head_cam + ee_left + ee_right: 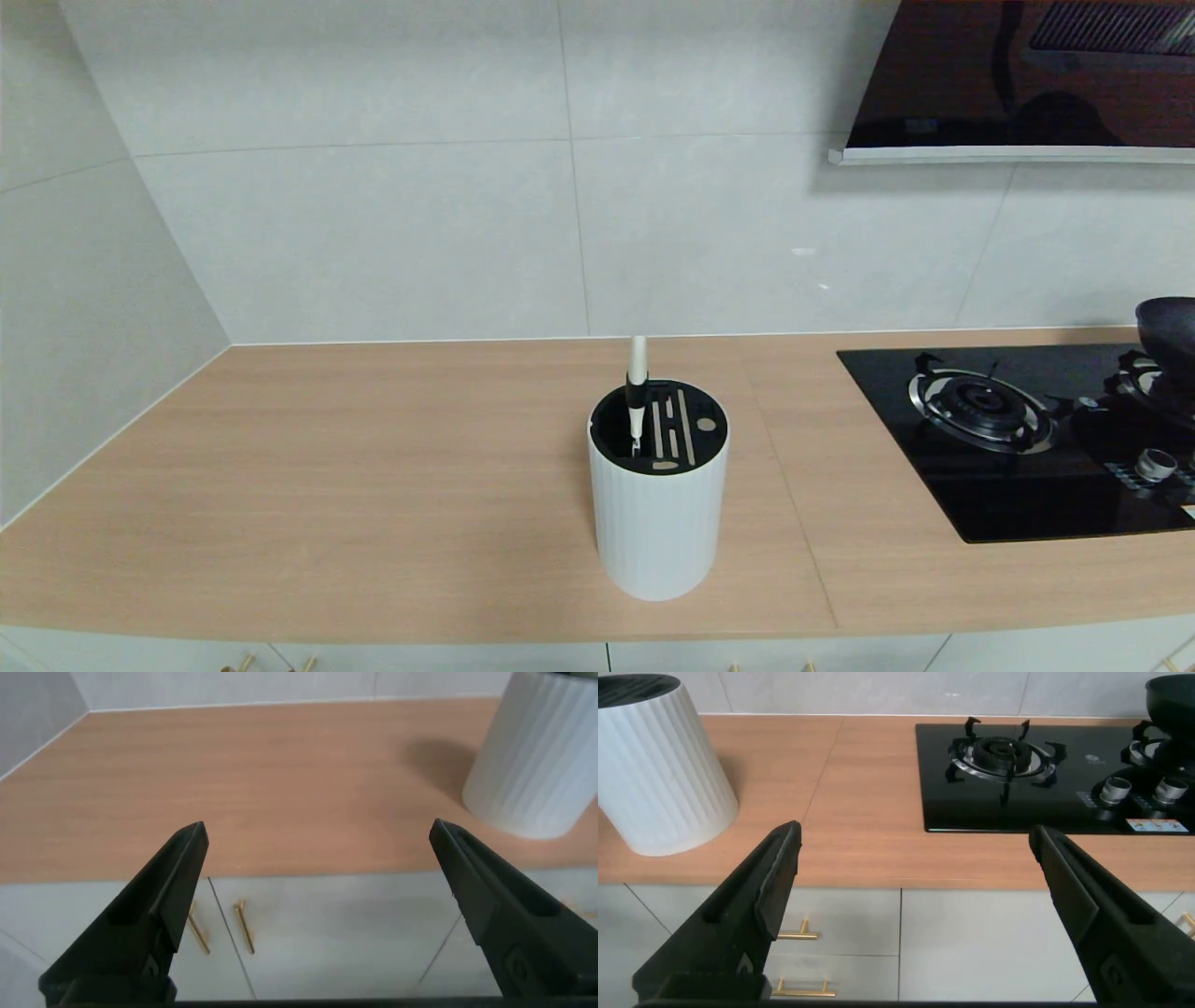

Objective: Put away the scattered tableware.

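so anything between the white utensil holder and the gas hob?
Nothing: between the white utensil holder and the gas hob lies bare wooden countertop, crossed by a seam. Head view and right wrist view both show it.

White ribbed holder [658,523] stands centrally on the worktop [373,467]. One cream-handled utensil [637,373] stands upright in its left compartment. The gas hob [1008,439] lies right.

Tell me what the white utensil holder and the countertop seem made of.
Utensil holder: probably matte white plastic, judging by its evenly ribbed, molded-looking wall. Countertop: wood or wood-look laminate, showing light grain lines and low sheen; which one is unclear.
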Controlling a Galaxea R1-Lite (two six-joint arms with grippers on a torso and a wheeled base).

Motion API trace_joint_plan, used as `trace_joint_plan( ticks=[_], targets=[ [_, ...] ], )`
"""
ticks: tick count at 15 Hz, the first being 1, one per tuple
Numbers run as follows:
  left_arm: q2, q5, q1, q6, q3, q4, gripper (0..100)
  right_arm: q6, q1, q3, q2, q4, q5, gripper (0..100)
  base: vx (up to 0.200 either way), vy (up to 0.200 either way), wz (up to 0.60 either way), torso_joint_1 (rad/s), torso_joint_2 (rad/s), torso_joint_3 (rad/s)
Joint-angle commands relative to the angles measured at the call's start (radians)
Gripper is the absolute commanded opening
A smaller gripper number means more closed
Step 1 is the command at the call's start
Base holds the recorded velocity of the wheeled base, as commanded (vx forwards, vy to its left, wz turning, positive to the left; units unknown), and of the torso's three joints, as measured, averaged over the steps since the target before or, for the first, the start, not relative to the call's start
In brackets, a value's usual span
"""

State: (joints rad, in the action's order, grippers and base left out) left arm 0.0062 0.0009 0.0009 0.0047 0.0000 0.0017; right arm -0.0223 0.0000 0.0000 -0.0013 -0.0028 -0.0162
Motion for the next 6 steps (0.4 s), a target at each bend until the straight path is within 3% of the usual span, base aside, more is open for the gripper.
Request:
trace_joint_plan(
  ticks=[1, 6],
  targets=[
    [-0.006, 0.001, 0.002, 0.000, 0.000, 0.001, 100, -0.001, 0.000, 0.000, 0.001, 0.000, -0.001, 100, 0.000, 0.000, 0.00, 0.000, 0.00, 0.000],
    [-0.006, 0.001, 0.002, 0.000, 0.000, 0.001, 100, -0.001, 0.000, 0.000, 0.001, 0.000, -0.001, 100, 0.000, 0.000, 0.00, 0.000, 0.00, 0.000]
  ],
)
